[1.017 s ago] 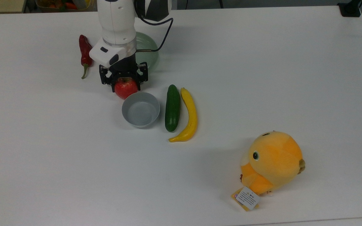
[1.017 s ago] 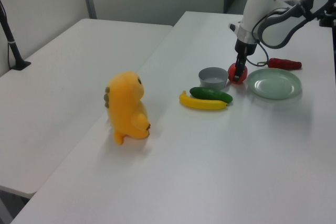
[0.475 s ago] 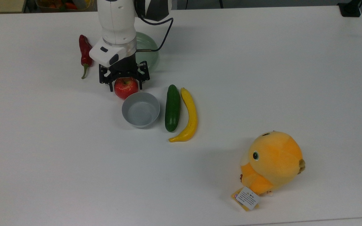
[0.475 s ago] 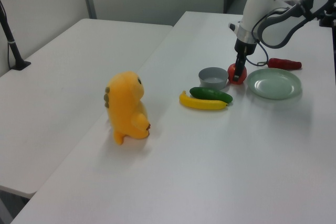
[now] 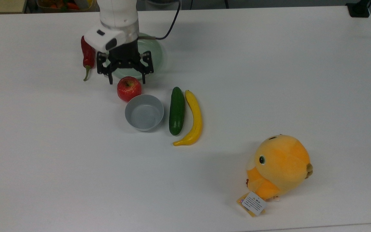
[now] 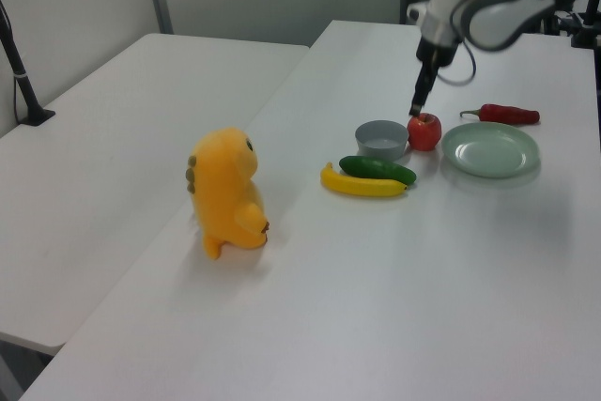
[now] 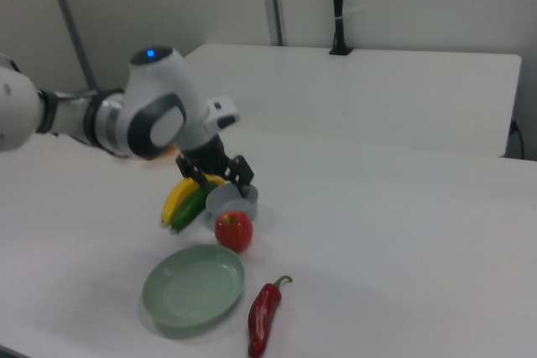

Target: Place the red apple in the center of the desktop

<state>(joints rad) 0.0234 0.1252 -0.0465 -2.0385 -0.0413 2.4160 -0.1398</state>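
One red apple (image 5: 129, 88) sits stem-up on the desktop (image 5: 269, 80), free of the gripper (image 5: 126, 79), whose black fingers (image 5: 110, 78) are spread wide and grasp nothing. In the top view the gripper hangs just above the apple, toward the picture's upper edge, over the near rim of a pale green plate (image 5: 155, 53). In the left view the gripper (image 6: 415, 105) hangs raised just above the apple (image 6: 424, 131); in the right view the gripper (image 7: 237, 175) hangs above the apple (image 7: 234, 230), well clear of it.

The apple rests just beside a grey bowl (image 5: 144, 112), apparently touching its rim in the top view, though whether they truly meet is hard to tell. A dark-red chili pepper (image 5: 87, 56) lies at the top view's left of the plate, partly behind the white wrist of the arm (image 5: 118, 17). To the top view's right of the bowl lie a green cucumber (image 5: 176, 110) and a yellow banana (image 5: 194, 118) side by side, close to touching. Well apart from these, toward the top view's lower right, stands an orange plush toy (image 5: 279, 167) with a white tag (image 5: 253, 203) beside its base.

In the top view the apple lies left of the desktop's middle and toward the far edge.
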